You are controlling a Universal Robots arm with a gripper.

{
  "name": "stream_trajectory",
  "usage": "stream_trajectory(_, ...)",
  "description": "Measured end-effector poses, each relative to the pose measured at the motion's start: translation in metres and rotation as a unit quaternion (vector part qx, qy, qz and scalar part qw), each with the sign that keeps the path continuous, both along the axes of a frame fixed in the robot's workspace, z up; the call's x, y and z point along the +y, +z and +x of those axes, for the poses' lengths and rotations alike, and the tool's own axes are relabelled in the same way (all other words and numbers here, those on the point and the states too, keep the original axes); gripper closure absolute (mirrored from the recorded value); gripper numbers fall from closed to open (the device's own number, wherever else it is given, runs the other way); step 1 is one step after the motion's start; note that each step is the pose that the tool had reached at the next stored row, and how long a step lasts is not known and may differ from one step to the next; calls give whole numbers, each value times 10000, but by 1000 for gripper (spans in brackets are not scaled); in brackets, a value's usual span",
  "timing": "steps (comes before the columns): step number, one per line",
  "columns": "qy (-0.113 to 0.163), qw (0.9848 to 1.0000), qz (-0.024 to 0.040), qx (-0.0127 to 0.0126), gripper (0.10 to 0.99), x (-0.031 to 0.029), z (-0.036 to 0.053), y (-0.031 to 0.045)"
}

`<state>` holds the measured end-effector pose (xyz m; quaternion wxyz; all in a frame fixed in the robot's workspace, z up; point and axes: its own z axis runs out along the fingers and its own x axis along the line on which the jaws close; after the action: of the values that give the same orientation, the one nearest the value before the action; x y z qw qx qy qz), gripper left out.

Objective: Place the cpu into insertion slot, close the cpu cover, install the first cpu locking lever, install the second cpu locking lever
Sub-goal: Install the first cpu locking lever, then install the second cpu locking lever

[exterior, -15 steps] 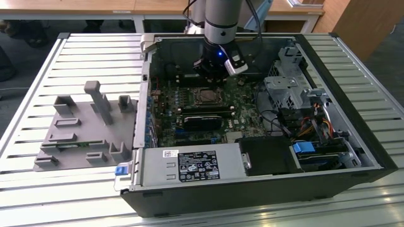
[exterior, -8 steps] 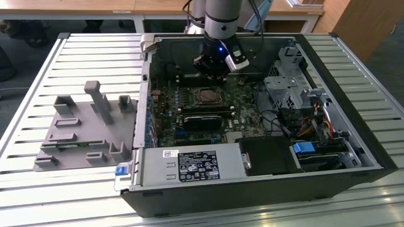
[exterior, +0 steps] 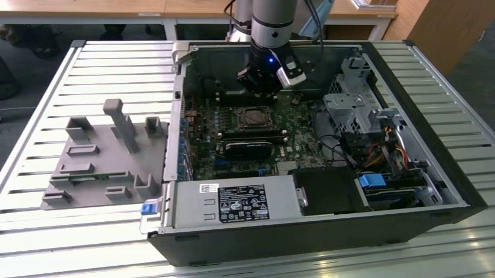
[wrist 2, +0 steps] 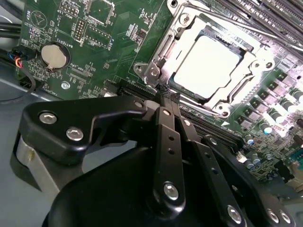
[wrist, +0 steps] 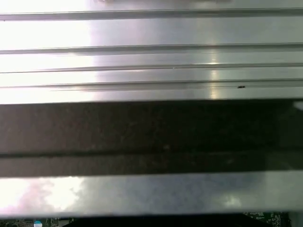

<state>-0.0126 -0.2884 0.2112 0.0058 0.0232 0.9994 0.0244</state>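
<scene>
The claw [wrist 2: 166, 92] hangs just off one edge of the insertion slot [wrist 2: 208, 61] with its two black fingers [wrist 2: 163, 118] pressed together at the tips and nothing visibly between them — it grips no chip and no lever. In the exterior view the claw [exterior: 261, 91] sits low inside the open computer case [exterior: 402, 174], over the motherboard [exterior: 305, 124] and near the case's far wall.

The cpu [wrist 2: 204, 64] already lies in the insertion slot, its pale face flat and square to the socket. The cpu cover [wrist 2: 255, 61] looks to be folded down over it, the chip showing through the window — so the first two steps appear done. Whether either locking lever is latched cannot be told; a thin metal bar runs along one side of the socket, and its hook end is not clear. By that judgement the lever work is what is left.

Counted: one cpu, one insertion slot, one cpu cover, one claw. On the board there is one round coin battery [wrist 2: 55, 54]. Outside the case, on the slatted table [exterior: 116, 63], stands one grey holder [exterior: 104, 156] toward the exterior view's left edge.
</scene>
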Motion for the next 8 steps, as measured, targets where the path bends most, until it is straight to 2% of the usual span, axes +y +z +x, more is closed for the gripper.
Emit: stream_trajectory(8,0,10000,0,0,980,-20,9,0)
